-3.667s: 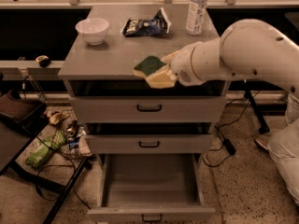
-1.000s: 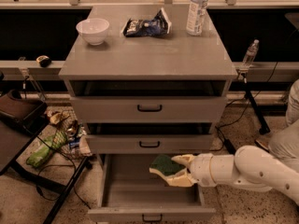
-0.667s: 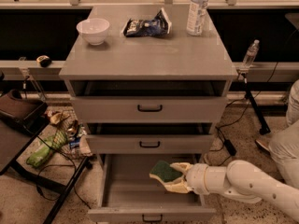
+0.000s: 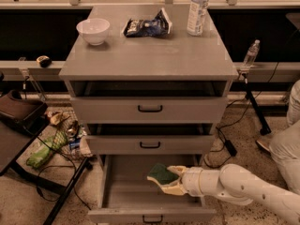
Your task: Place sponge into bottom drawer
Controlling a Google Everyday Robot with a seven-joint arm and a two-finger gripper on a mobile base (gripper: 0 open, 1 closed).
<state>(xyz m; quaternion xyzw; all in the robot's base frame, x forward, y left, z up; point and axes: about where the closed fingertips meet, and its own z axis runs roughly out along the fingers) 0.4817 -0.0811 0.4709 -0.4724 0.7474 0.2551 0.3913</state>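
The bottom drawer (image 4: 123,198) of the grey cabinet is pulled open at the lower middle of the camera view. My gripper (image 4: 165,180) reaches in from the right on a white arm and is shut on the sponge (image 4: 162,173). The sponge's dark green face is up and its pale yellow foam sits between the fingers. It hangs just above the drawer's floor, right of centre. The two shallower drawers above show dark gaps over their fronts.
On the cabinet top stand a white bowl (image 4: 93,30), a dark snack bag (image 4: 146,26) and a water bottle (image 4: 197,11). A second bottle (image 4: 251,54) stands on the ledge at right. Cables, a green bag (image 4: 44,150) and a black stand lie at left.
My gripper carried the sponge from above the cabinet top down into the open bottom drawer, then sank a little lower and further in over the last second.
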